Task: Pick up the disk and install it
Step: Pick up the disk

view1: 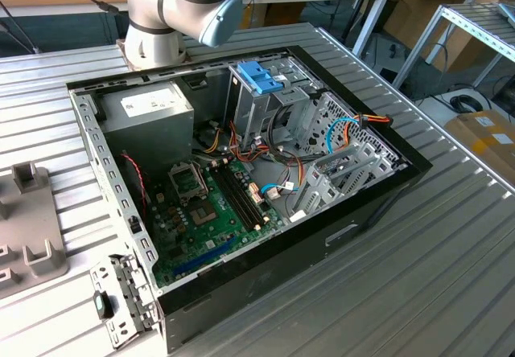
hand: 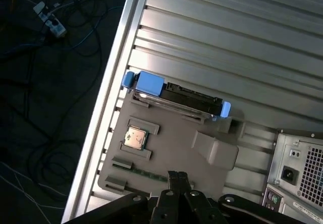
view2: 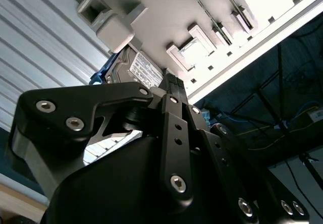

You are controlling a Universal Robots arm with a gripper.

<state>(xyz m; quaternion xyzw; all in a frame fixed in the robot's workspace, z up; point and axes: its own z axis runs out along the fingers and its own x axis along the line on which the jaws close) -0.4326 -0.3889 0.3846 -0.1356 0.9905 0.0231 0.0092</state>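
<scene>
Hovering over the grey fixture (hand: 171, 151), the gripper (hand: 176, 176) has its jaws closed together, empty; the disk (hand: 174, 97) sits at the fixture's edge.

Open computer case (view1: 306, 252) on slatted table (view1: 418, 293)

The disk (hand: 176, 97) lies along the fixture tray's (hand: 176, 141) edge, with a chip (hand: 135, 137) on that tray.

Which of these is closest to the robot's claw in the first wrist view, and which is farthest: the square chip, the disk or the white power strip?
Measured from the gripper:
1. The square chip, seated in the grey tray.
2. The disk, at the tray's edge beyond the chip.
3. The white power strip, down on the floor past the table.
</scene>
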